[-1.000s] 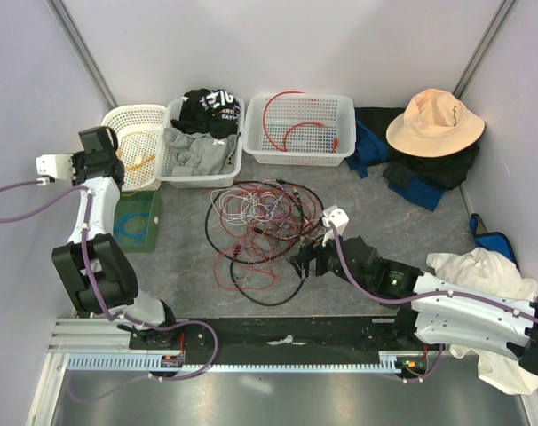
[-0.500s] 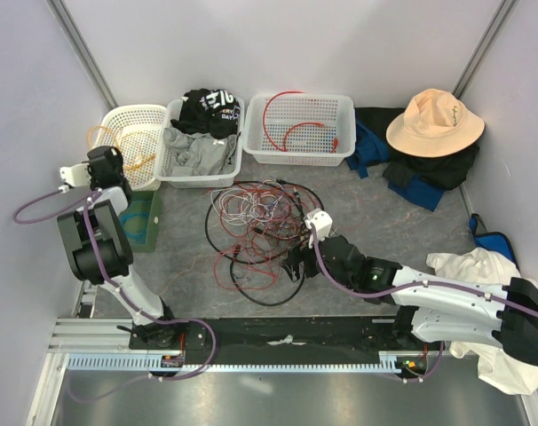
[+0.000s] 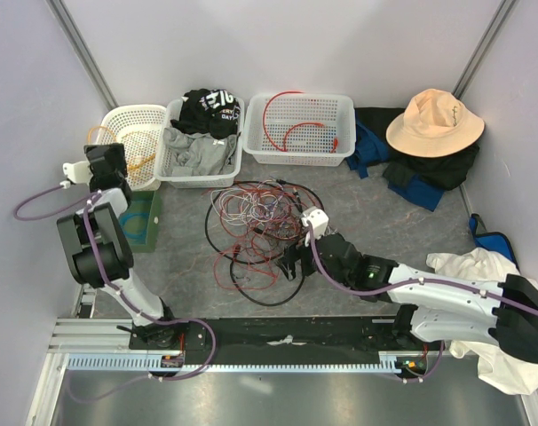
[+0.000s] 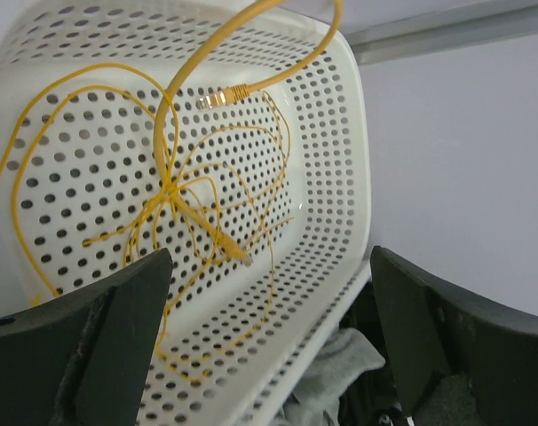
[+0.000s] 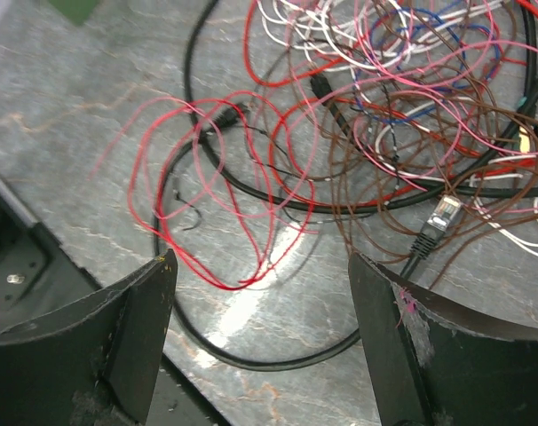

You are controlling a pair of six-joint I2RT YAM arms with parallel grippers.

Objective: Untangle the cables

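The left hand (image 3: 107, 156) sits at the round basket (image 3: 136, 108) holding yellow cables (image 3: 143, 161). The right hand (image 3: 293, 263) is well above the edge of the main tangle (image 3: 260, 226) on the surface (image 3: 384, 222), and a red cable (image 3: 304, 124) lies in the far basket (image 3: 340, 156).

From the left wrist, that hand (image 4: 269, 293) is spread wide and empty above the loose yellow cables (image 4: 189, 204).

From the right wrist, the hand (image 5: 260, 293) is wide, gripping nothing, over red loops (image 5: 207, 222) mixed with black, brown and white.

I'd say a few are sorted, and most of the heap is left.
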